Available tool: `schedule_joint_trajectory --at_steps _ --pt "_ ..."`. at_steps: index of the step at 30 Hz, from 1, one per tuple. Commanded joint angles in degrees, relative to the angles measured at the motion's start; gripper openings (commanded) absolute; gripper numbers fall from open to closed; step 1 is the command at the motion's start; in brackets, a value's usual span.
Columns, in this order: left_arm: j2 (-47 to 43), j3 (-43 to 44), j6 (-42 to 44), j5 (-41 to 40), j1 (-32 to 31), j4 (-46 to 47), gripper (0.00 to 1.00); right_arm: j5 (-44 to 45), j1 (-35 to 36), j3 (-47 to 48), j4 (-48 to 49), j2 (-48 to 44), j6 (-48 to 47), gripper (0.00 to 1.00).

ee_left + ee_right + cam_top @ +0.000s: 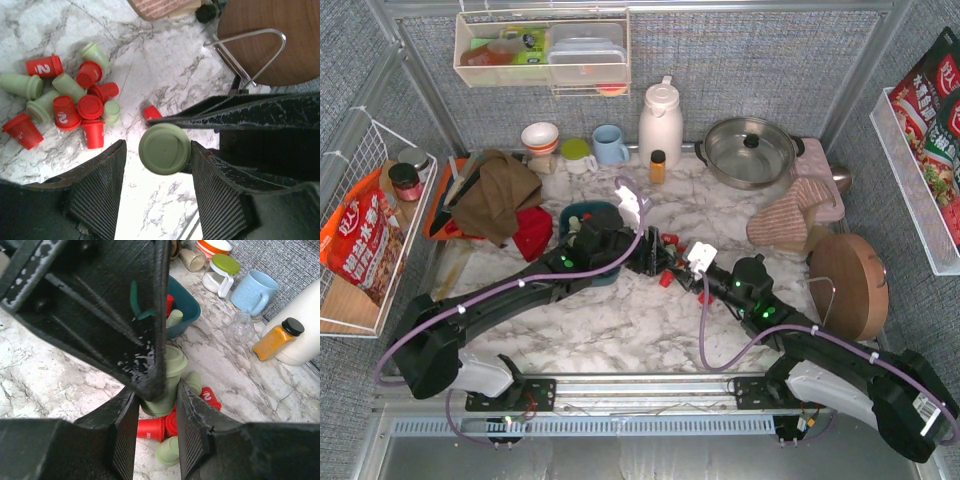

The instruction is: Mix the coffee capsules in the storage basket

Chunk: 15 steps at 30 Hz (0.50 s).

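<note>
The green capsule [170,362] looks light, stiff and smooth, so likely to slip; it is best pinched across its tapered body, below the rim. The right gripper [157,400] is clamped on it that way, over the loose capsules [75,100] on the table [165,65]. The left gripper [157,147] stands apart around its lid, not gripping. The basket [189,305] sits just left and farther back.

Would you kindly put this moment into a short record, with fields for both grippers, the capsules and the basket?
right gripper: shut on a mint green capsule
left gripper: open, fingers on either side of that same capsule, not clamped on it
loose capsules: red and green, piled on the marble table
storage basket: teal; at least one red and one green capsule show inside
task state: most capsules lie outside the basket
</note>
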Motion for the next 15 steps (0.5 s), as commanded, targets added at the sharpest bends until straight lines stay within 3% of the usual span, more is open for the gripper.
schedule_joint_trajectory --at_steps 1,15 --pt "-0.1 0.5 1.2 0.7 0.0 -3.1 0.61 0.9 0.0 0.3 2.2 -0.3 -0.7 0.24" --pt "0.1 -0.7 -0.4 -0.4 0.0 1.7 0.54 -3.2 0.0 0.8 2.2 0.1 -0.2 0.25"
